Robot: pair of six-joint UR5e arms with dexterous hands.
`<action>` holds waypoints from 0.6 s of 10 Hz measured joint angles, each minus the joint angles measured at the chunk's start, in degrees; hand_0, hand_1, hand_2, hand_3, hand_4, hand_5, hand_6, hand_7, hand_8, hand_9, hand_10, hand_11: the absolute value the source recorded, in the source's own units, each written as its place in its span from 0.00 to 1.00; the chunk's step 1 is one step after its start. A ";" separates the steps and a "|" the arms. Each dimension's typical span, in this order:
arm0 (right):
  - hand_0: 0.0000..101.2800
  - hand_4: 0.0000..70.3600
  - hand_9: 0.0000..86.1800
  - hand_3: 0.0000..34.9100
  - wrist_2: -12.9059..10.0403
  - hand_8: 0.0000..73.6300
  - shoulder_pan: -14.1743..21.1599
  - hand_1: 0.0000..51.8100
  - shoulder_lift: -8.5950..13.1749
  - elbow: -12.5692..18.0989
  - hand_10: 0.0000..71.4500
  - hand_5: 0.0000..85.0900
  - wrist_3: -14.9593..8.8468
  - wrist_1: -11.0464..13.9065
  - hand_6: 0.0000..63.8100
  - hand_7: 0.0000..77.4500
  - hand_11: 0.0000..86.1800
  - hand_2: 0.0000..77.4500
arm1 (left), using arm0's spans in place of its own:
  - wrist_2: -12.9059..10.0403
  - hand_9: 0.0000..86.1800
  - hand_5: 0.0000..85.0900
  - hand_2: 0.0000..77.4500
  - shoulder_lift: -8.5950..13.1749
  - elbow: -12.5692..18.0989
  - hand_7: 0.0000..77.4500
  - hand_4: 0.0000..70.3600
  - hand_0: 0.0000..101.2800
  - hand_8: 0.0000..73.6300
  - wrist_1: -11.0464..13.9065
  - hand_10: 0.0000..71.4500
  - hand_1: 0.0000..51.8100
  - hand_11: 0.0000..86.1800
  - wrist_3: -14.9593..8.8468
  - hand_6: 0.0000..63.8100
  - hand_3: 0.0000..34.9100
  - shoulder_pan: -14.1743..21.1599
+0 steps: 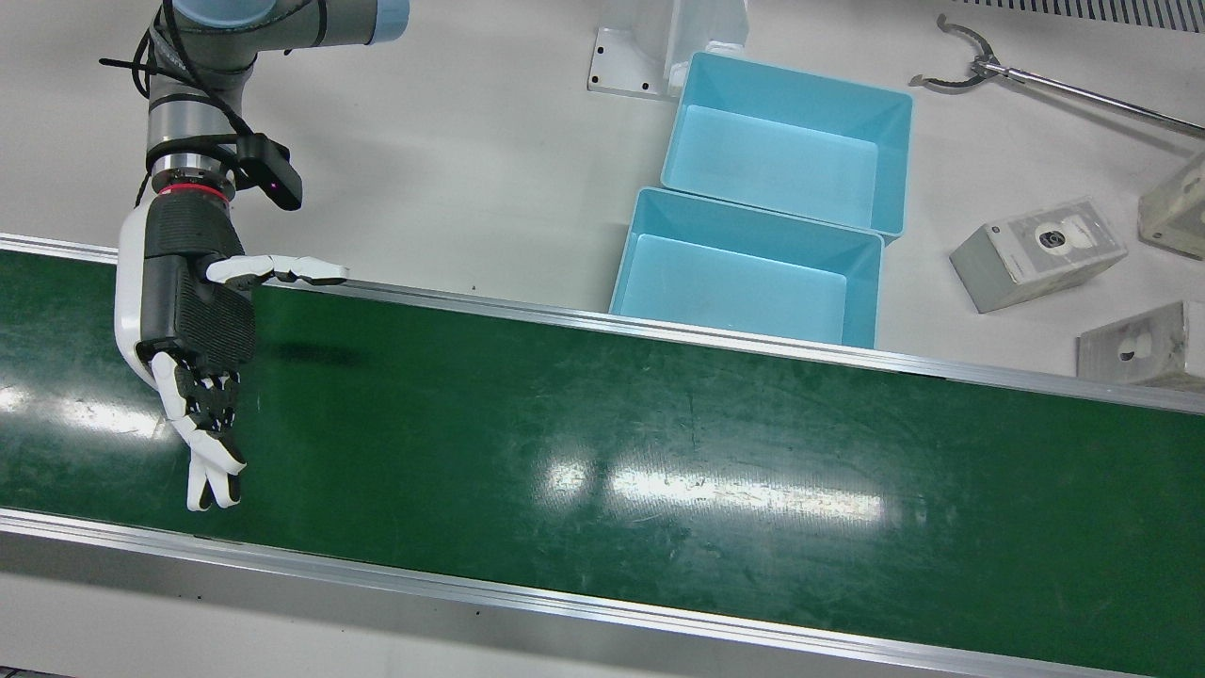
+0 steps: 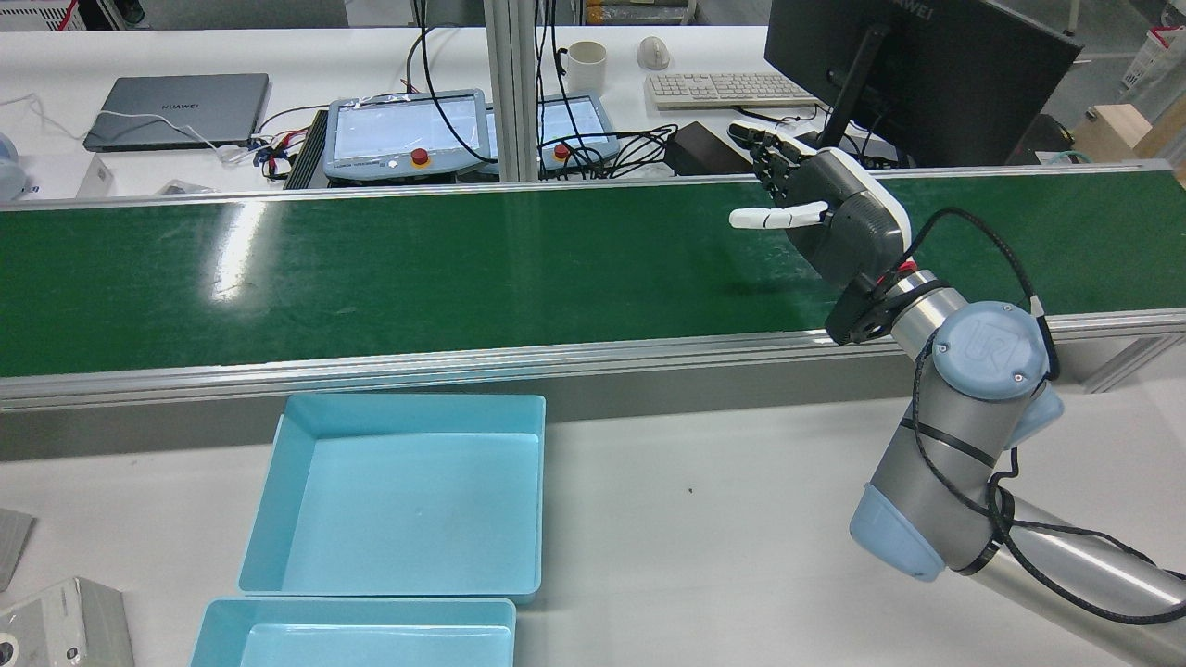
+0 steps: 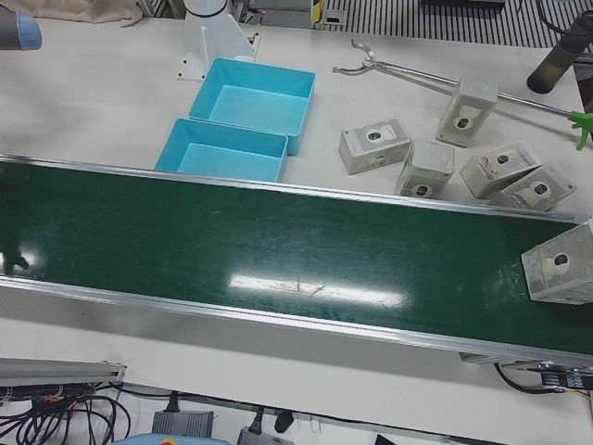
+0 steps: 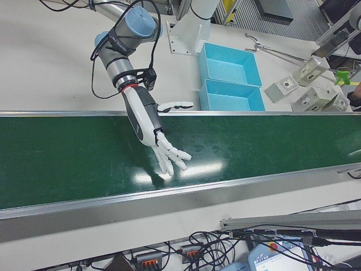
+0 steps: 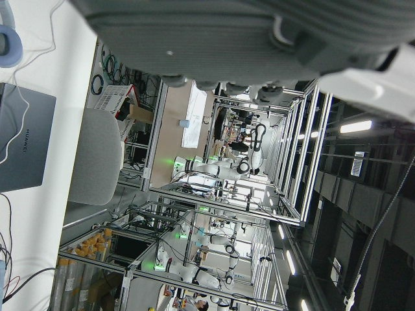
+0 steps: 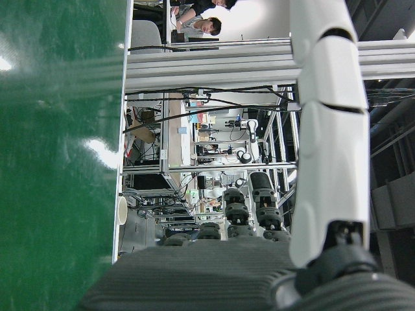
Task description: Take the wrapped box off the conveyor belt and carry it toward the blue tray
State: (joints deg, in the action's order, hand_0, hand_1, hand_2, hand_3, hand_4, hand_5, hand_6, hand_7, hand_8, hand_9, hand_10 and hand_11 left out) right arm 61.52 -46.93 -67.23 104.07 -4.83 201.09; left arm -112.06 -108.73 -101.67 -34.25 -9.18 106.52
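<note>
Over the conveyor belt | right robot hand hovered spread wide, empty | wrapped box rode far down-belt from it | looked stiff, light, film likely slick; grip opposite side faces | blue tray lay between, off-belt
</note>
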 joint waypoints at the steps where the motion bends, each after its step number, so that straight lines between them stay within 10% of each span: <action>1: 0.48 0.13 0.04 0.00 0.01 0.00 0.00 0.34 0.00 0.00 0.00 0.21 0.00 0.00 0.05 0.03 0.01 0.16 | 0.00 0.01 0.01 0.01 0.00 0.00 0.01 0.00 0.00 0.01 0.00 0.01 0.00 0.01 0.00 0.01 0.00 0.00; 6: 0.48 0.14 0.04 0.00 0.01 0.00 0.00 0.34 -0.04 0.00 0.00 0.21 0.15 0.00 0.05 0.04 0.01 0.16 | 0.00 0.00 0.01 0.01 0.00 0.00 0.01 0.00 0.00 0.01 0.00 0.01 0.00 0.01 0.00 0.01 0.00 0.00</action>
State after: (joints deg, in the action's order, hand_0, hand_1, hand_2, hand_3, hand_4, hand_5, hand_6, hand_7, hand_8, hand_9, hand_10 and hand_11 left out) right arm 61.52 -46.93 -67.27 104.06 -4.68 201.10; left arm -112.06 -108.73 -101.67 -34.25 -9.18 106.52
